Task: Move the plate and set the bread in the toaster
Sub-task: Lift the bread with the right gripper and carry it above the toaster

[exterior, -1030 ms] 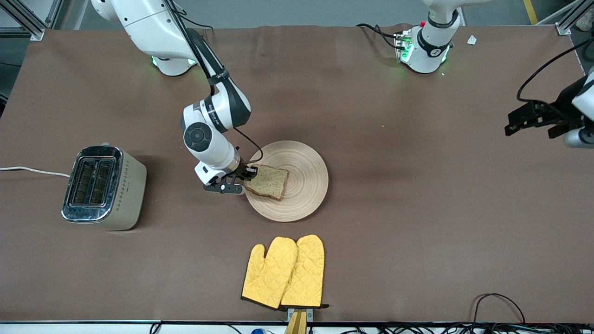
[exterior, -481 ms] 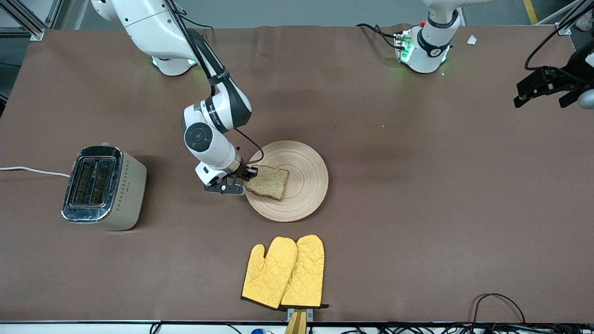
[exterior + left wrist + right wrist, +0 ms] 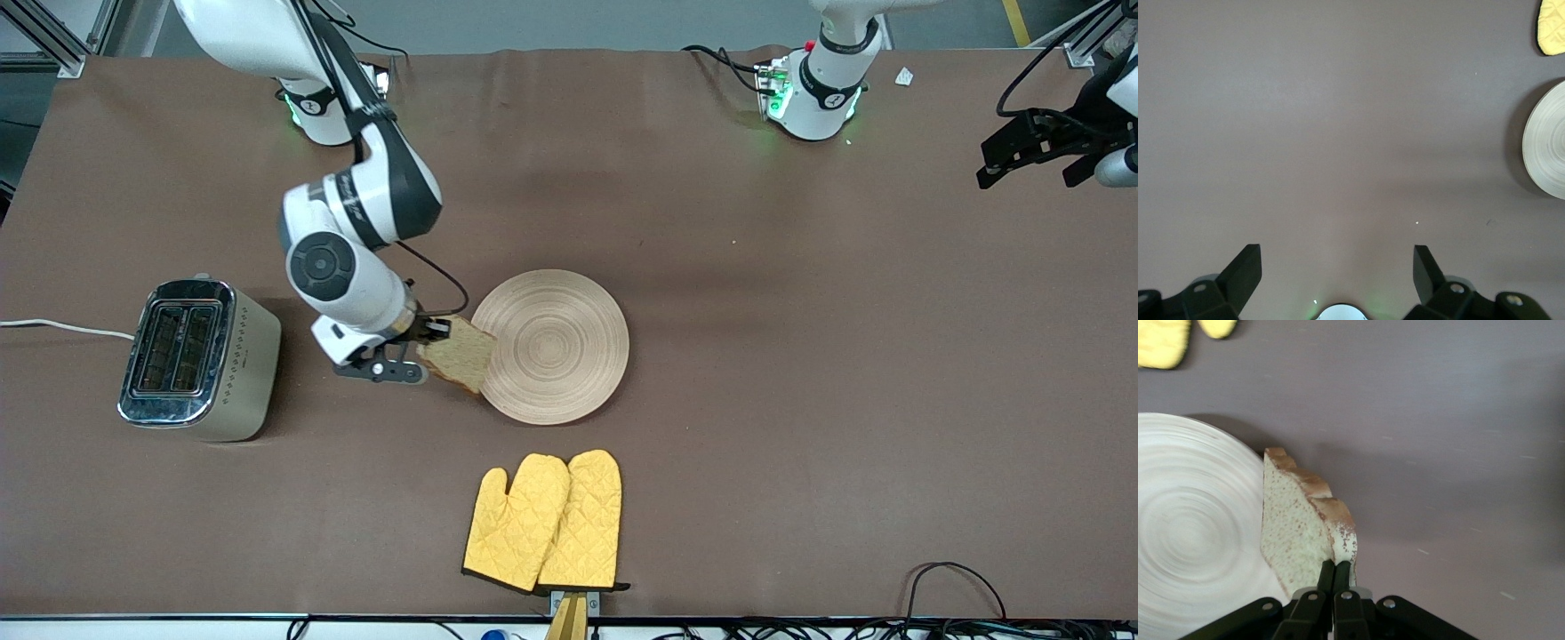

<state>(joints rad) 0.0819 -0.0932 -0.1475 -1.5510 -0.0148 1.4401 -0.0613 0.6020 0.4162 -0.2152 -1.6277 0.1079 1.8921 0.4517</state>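
My right gripper (image 3: 425, 348) pinches the speckled bread slice (image 3: 460, 354) over the grooved wooden plate's (image 3: 569, 347) rim. My left gripper (image 3: 1337, 267) waits, fingers wide, over bare table.

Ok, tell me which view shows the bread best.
The right wrist view: the bread is close up near the middle, its edge pinched in the right hand. The front view shows it small beside the plate; the left wrist view misses it.
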